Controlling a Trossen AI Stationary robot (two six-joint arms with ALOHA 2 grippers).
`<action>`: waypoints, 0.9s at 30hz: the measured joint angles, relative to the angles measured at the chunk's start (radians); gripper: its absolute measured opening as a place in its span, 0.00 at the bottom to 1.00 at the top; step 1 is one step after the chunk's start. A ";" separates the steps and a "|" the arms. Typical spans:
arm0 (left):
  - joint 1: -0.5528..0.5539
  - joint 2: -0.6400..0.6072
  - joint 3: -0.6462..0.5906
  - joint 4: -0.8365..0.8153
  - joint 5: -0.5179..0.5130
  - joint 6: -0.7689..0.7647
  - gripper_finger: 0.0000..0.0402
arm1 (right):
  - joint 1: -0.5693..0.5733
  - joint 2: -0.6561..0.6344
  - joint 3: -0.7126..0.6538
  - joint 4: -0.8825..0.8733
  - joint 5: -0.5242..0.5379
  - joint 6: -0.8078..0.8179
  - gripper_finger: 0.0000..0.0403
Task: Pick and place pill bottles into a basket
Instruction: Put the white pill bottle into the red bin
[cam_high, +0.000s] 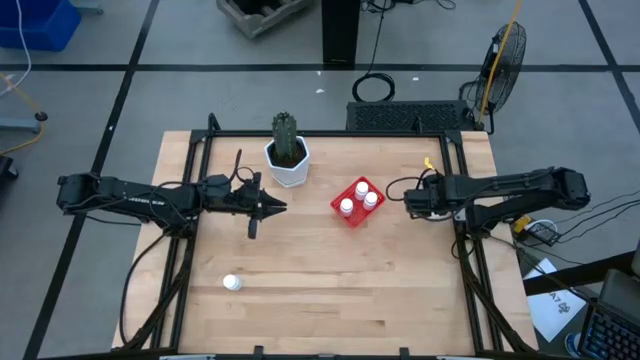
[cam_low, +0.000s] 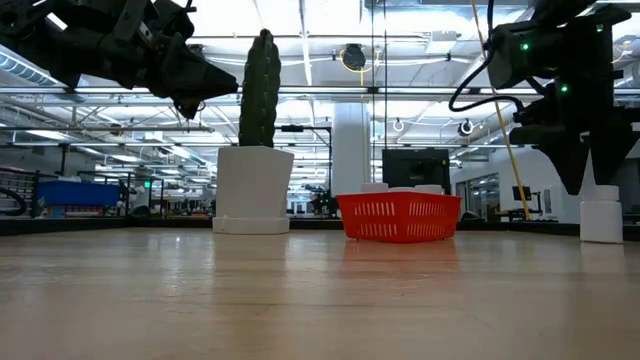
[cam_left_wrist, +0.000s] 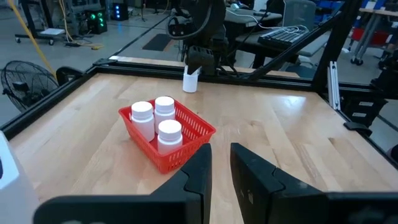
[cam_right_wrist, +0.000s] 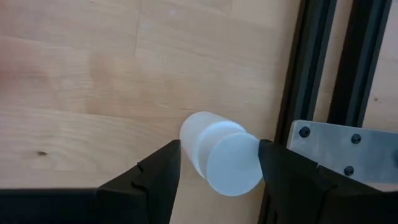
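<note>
- High view: my left gripper hangs over the table's left half, just in front of the pot with its cactus, fingers nearly together and pointing toward the basket. My right gripper sits at the table's right edge, beside the frame rail. The basket holds three bottles. One bottle lies alone near the front left of the table, well apart from everything else.
- Low view: the basket stands right of the pot, white caps just clearing its rim. My right gripper is directly above an upright bottle at the far right. My left gripper is raised clear of the table.
- Left wrist view: my left fingers stand a narrow gap apart, holding nothing. The basket lies ahead with three upright bottles inside. A further bottle stands beyond, under the right arm.
- Right wrist view: my right fingers are part open to either side of a bottle; I cannot tell whether they touch it. The rail runs just beside it.
</note>
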 joint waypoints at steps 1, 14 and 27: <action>0.000 0.000 0.000 0.000 0.000 0.000 0.16 | 0.002 0.004 0.000 0.000 0.000 0.000 0.52; 0.000 0.000 0.000 0.001 0.000 -0.009 0.16 | 0.037 0.008 0.063 -0.144 -0.086 0.071 0.52; 0.000 0.000 0.000 0.001 0.000 -0.012 0.16 | 0.138 -0.034 0.060 -0.036 -0.028 0.091 0.52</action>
